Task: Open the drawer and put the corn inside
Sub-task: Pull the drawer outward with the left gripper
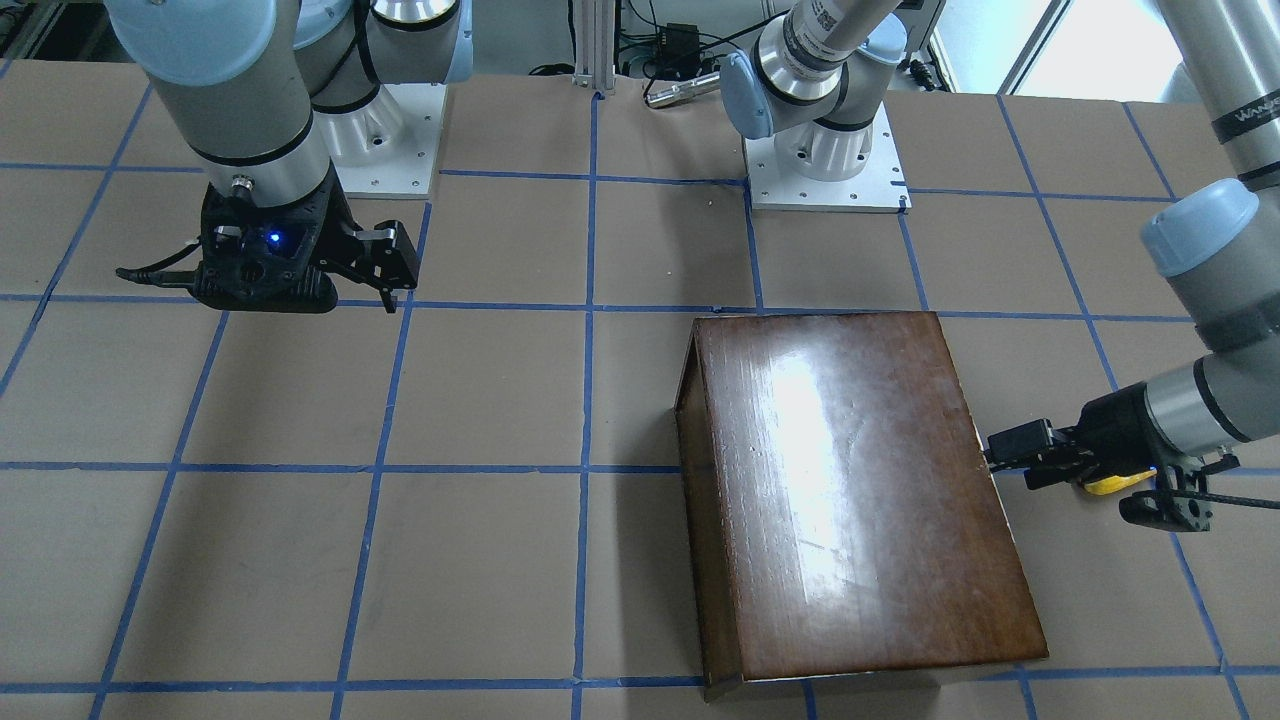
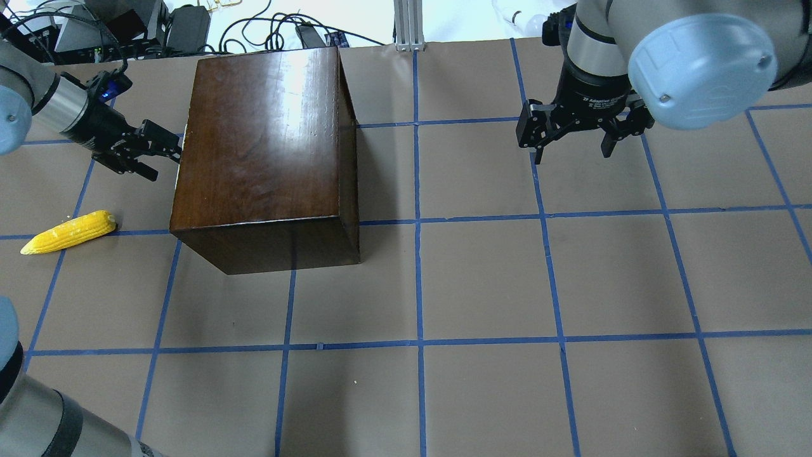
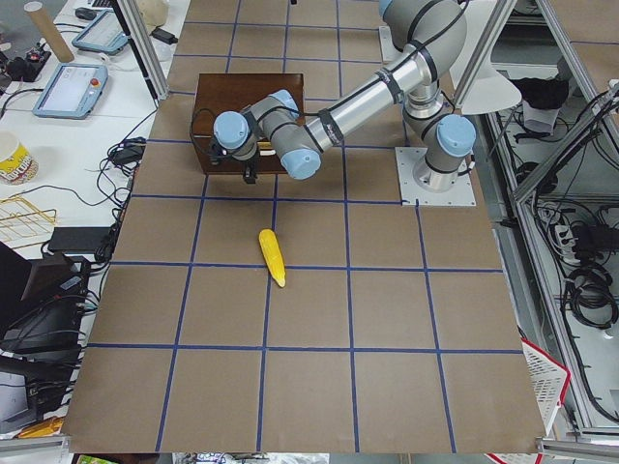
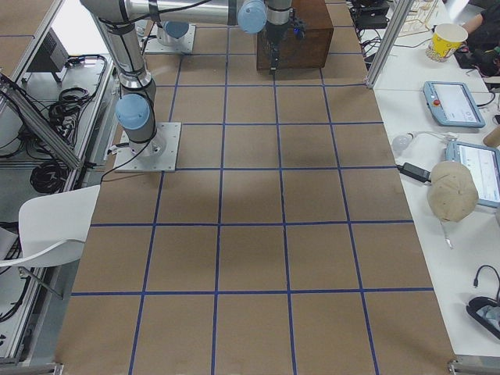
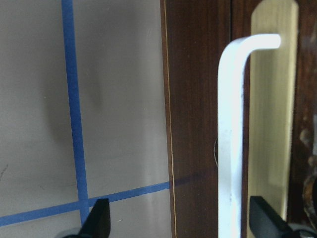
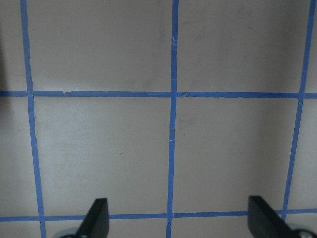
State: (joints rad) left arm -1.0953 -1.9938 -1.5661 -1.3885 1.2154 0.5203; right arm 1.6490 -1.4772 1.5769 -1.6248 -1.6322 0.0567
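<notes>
The glossy dark-brown box (image 2: 266, 139) stands at the table's left side, and its drawer is shut. The left wrist view shows the drawer's dark front panel (image 5: 198, 124) with a white handle (image 5: 230, 148) on a brass plate. My left gripper (image 2: 163, 155) is open, level with the drawer front, its fingertips (image 5: 99, 223) either side of the handle without touching it. The yellow corn (image 2: 70, 231) lies on the table to the left of the box, nearer my base than the left gripper. My right gripper (image 2: 574, 149) is open and empty, hanging above the table at the far right.
The table is brown paper with a grid of blue tape (image 2: 419, 222). The right arm's large elbow (image 2: 698, 63) hangs over the far right. Cables and equipment (image 2: 158, 25) lie beyond the far edge behind the box.
</notes>
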